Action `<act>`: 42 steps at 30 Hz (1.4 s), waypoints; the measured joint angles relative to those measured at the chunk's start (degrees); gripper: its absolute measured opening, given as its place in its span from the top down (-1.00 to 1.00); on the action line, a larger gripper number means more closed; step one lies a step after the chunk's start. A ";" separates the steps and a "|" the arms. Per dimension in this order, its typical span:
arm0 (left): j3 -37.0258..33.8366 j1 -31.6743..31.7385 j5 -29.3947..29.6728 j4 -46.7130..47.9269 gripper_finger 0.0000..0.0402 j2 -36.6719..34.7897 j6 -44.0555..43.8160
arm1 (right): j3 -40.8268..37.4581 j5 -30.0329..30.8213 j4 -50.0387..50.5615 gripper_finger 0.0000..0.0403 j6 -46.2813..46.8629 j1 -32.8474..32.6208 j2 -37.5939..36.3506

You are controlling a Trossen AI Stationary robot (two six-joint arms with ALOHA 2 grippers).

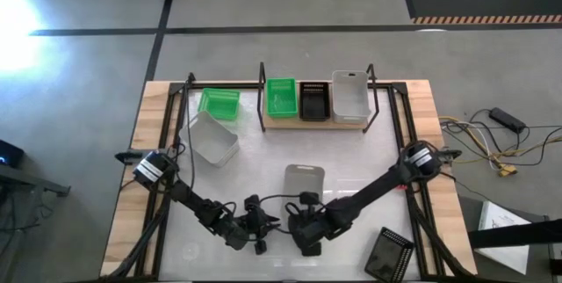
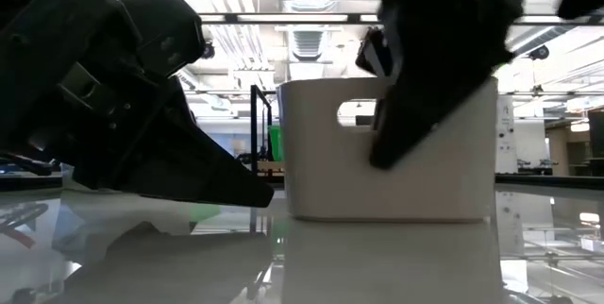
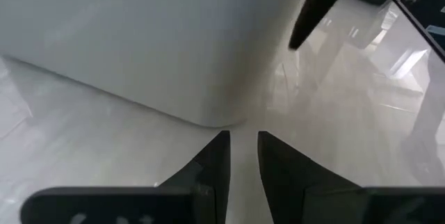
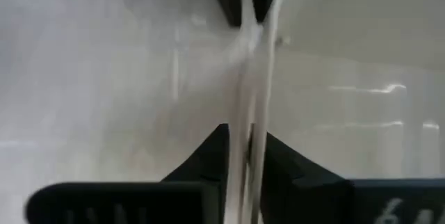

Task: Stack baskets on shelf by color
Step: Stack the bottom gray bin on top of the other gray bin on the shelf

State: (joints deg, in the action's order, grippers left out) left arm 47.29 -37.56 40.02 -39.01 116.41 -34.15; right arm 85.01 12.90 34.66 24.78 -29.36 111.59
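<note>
On the glossy white tabletop [image 1: 263, 156], short of the shelf [image 1: 316, 122], the right gripper [image 1: 309, 230] had pinched the near wall of a translucent white basket [image 1: 304, 184], while the left gripper [image 1: 248, 228] waited beside it nearly closed and empty; a thin-wall pinch could slip or tilt the basket on lifting.

My right arm reaches in from the right edge toward the near middle, elbow out, wrist low. My right gripper [image 4: 245, 156] has its fingers [image 4: 210, 156] pinched on a thin wall between them. My left arm angles in from the left, lying low. My left gripper [image 3: 241, 156] sits near the right one, fingers [image 3: 212, 161] nearly together, holding nothing.
</note>
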 joint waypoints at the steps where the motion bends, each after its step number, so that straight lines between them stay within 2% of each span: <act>1: 0.00 0.00 0.02 -0.02 0.71 -0.02 0.00 | 0.00 0.03 0.22 0.82 -0.62 0.00 0.50; 4: 0.00 0.00 -0.01 -0.02 0.71 -0.02 0.00 | 0.00 0.60 0.73 0.93 -2.52 -0.41 1.16; 9: 0.00 0.00 0.02 0.01 0.71 -0.02 0.01 | -0.10 7.23 4.74 0.95 -3.08 -3.03 -0.26; 15: 0.00 0.07 0.03 0.00 0.71 -0.03 0.01 | 2.89 13.40 18.81 0.96 -1.98 -7.59 -5.95; 17: 0.00 0.04 0.02 -0.02 0.71 -0.04 0.02 | 4.80 17.84 24.90 0.96 -2.77 -8.74 -7.58; 20: 0.00 0.28 0.04 -0.06 0.71 -0.06 0.02 | 7.71 28.67 34.62 0.96 -1.02 -9.95 -10.04; 22: 0.00 0.64 0.03 -0.05 0.71 -0.06 0.12 | 8.52 28.82 39.72 0.96 -0.59 -8.22 -12.23; 25: 0.00 1.63 0.04 -0.13 0.71 -0.06 0.93 | 7.48 27.90 44.88 0.96 -2.28 -2.54 -16.32; 28: 0.00 2.82 0.08 -1.47 0.71 -0.06 3.16 | 5.23 26.05 45.75 0.96 -8.92 5.86 -21.51; 33: 0.00 4.66 -0.03 -5.42 0.71 -0.10 6.92 | 1.08 15.15 46.11 0.96 -26.89 23.59 -27.95; 37: 0.00 5.45 -0.42 -8.47 0.71 -0.10 10.74 | -0.08 14.53 46.13 0.96 -38.33 36.79 -30.93; 42: 0.02 6.43 -0.58 -10.98 0.71 -0.21 14.94 | -1.04 6.40 46.03 0.96 -48.69 51.29 -30.32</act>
State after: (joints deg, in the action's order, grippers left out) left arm 47.31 -31.13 39.44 -49.99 116.20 -19.22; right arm 83.97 19.31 80.68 -23.91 21.93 81.27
